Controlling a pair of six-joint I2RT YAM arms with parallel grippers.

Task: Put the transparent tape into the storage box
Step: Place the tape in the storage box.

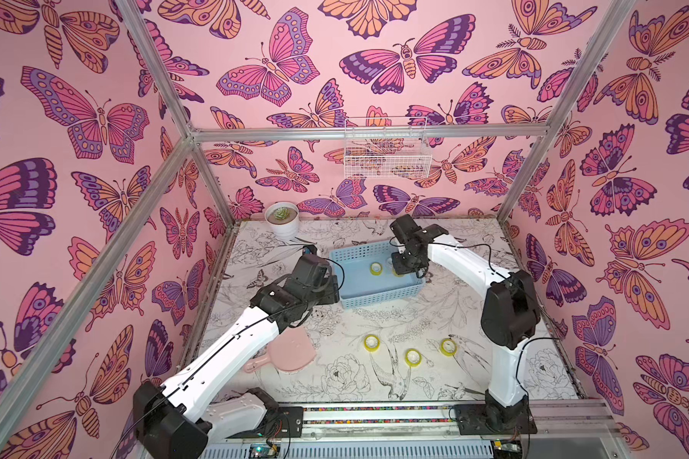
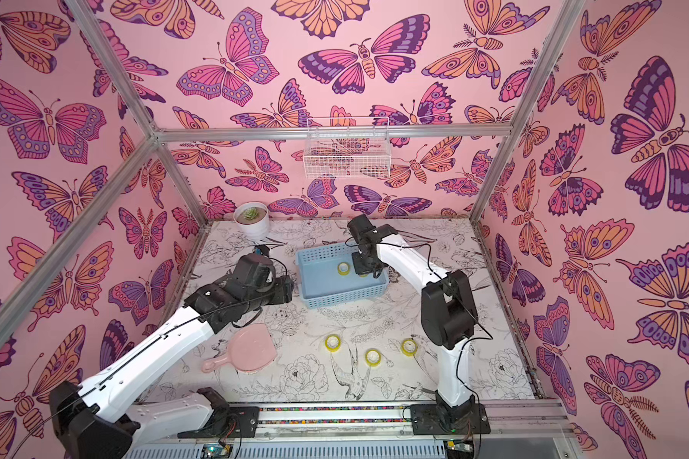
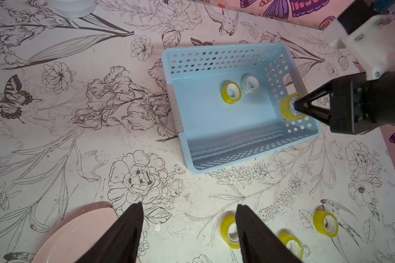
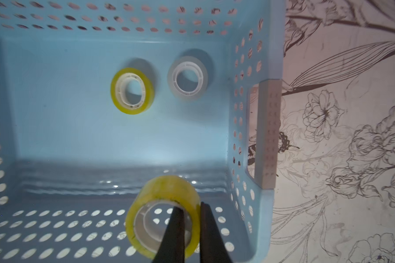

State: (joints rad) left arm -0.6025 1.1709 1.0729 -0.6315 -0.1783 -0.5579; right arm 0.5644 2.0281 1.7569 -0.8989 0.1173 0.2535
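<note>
Six rolls are in view, split three ways. At the far left of the desk (image 1: 335, 326) lies a pink dustpan, which has no part in the job. Above it, the left gripper (image 3: 189, 206) hangs with its jaws apart and nothing between them. It looks parked short of the storage box (image 1: 378, 298), probably so it does not crowd the other arm.

The storage box stands mid-desk. A yellow roll (image 1: 376, 268) and a colourless roll (image 1: 388, 262) lie flat on its solid base, just beside each other and not touching.

Over the box's right end, the right gripper (image 4: 190, 205) is clamped on the held roll (image 4: 167, 189). One finger sits inside the core and the other against the outer face, so only the ring's wall is pinched. That grip suits a ring, since closing across its whole width would need a much wider opening. The held roll hangs tilted inside the line of the rim, close to the perforated end wall. If released there it would likely drop inside, though it could clip that wall and roll.

Near the front of the desk, three loose rolls (image 1: 371, 342), (image 1: 413, 357), (image 1: 448, 346) lie well apart from the box, not yet stored.
</note>
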